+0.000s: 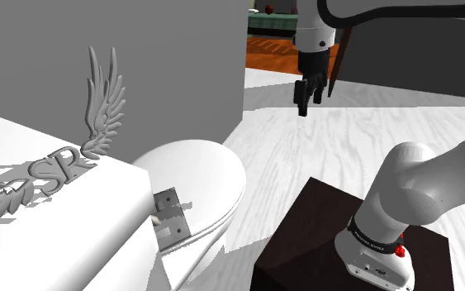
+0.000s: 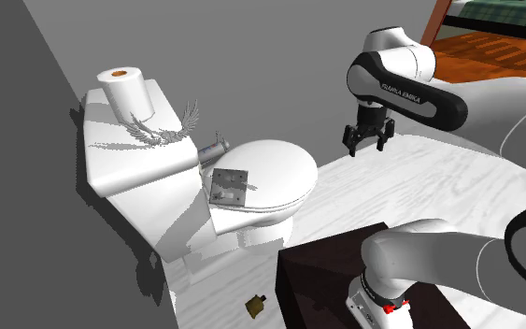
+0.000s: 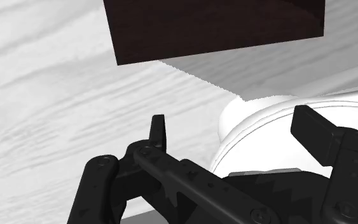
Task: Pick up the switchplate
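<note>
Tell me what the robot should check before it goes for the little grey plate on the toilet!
1. Is the pincer open? Ok, its fingers stand apart.
2. Is it empty? Ok, nothing between them.
3. Is the switchplate in sight? Ok, on the toilet lid near the tank.
4. Is the pincer over the switchplate? Not ok, it hangs above the floor, off to the side.
5. Does the switchplate lie flat? Cannot tell.

Both exterior views high, sharing toilet (image 1: 196,172), stand (image 1: 305,236)
</note>
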Controlling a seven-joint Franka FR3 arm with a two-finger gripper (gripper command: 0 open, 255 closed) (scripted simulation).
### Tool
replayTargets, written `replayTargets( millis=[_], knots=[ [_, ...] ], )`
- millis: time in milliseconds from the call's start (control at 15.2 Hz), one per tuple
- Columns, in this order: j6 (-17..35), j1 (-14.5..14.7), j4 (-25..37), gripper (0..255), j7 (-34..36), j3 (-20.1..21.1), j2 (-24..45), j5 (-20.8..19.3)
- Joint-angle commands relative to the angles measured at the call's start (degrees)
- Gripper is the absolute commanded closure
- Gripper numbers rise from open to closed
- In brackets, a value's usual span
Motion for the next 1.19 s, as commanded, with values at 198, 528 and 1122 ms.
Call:
replayTargets(
  millis=[198,528,1122],
  knots=[
    [4.21,1.09,-2.22,0,3.67,2.21,1.14,3.27],
    [11.82,3.07,-4.59,0,9.35,6.02,4.48,8.32],
    [26.36,6.22,-4.28,0,18.47,13.09,14.84,15.36]
  ],
)
